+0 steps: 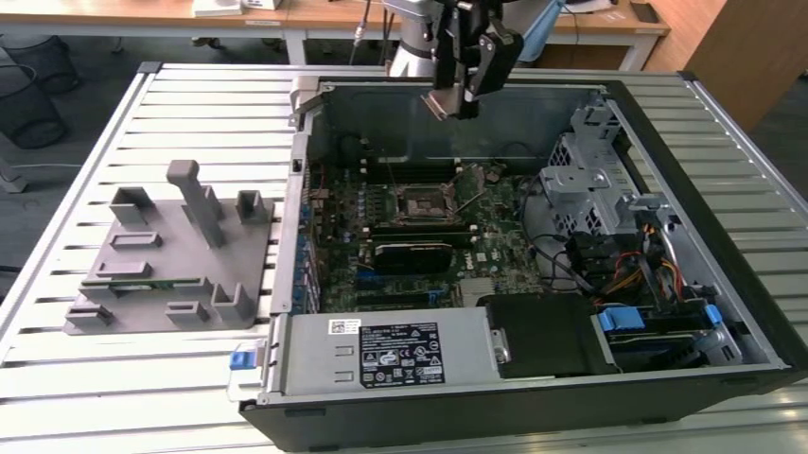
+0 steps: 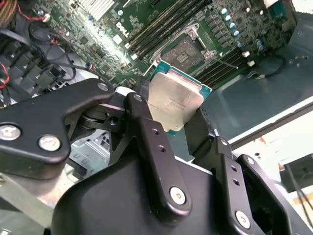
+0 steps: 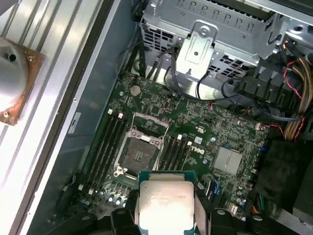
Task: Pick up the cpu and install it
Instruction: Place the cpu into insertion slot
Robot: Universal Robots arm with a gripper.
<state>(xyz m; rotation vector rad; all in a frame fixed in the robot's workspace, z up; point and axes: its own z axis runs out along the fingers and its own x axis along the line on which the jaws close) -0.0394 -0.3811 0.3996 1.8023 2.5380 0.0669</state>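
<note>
The black jaws gripped the small square silvery-grey cpu (image 2: 173, 105) by two opposite edges, high over the open computer case (image 1: 531, 118), the empty black-and-metal motherboard socket (image 3: 139, 155) lying well below it.

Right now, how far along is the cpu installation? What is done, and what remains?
Done: the cpu is picked up and clamped in the gripper. In hand: it hangs above the motherboard, inside the open computer case. Left: the socket holds no chip, so the cpu is not yet seated.
</note>
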